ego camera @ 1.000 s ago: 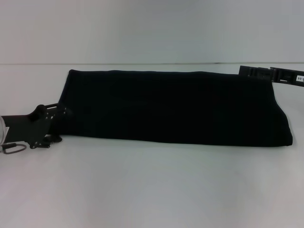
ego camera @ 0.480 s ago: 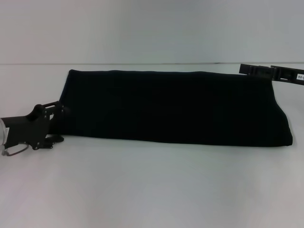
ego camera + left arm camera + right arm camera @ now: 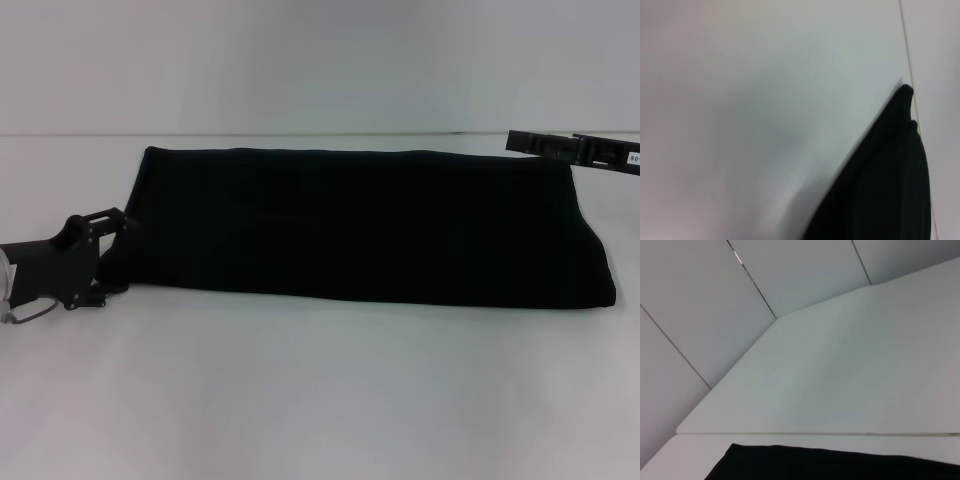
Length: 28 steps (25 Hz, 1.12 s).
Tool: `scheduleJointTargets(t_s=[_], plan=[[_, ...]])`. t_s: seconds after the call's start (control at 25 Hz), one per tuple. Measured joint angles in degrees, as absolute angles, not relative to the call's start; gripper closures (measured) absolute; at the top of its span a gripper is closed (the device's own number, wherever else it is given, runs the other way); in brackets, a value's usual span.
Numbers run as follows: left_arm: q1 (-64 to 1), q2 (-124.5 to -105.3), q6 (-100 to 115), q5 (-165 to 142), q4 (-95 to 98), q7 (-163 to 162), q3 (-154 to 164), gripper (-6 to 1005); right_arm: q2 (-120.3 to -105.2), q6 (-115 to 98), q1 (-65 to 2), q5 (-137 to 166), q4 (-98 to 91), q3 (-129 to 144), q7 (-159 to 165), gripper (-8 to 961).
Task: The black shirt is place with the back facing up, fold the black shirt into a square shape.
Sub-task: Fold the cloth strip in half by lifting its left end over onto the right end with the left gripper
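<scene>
Currently, left tool (image 3: 105, 250) sits at the near-left corner of the black shirt (image 3: 360, 225), still open; a shallow pinch risks dropping layers mid-fold.

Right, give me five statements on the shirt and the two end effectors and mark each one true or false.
1. The black shirt lies as a long folded band across the table. True.
2. White lettering shows on the shirt's upper face. False: only plain black cloth is visible.
3. The left end effector is at the shirt's left end, low by the table. True.
4. The right end effector sits at the shirt's near right corner. False: it is at the far right corner.
5. The shirt is already a square. False: it is much wider than deep.
</scene>
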<state>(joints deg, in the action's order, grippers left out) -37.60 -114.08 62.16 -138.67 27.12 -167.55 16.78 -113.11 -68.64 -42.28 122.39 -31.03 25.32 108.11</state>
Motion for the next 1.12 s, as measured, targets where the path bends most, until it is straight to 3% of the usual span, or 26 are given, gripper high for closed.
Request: scheduleJointTargets(t_s=[1.12], plan=[[-38.23, -113.77, 60.72, -138.04, 27.34, -158.48, 16.89, 162, -112.79, -68.64, -42.28, 122.16, -31.02, 25.38, 108.37, 66]])
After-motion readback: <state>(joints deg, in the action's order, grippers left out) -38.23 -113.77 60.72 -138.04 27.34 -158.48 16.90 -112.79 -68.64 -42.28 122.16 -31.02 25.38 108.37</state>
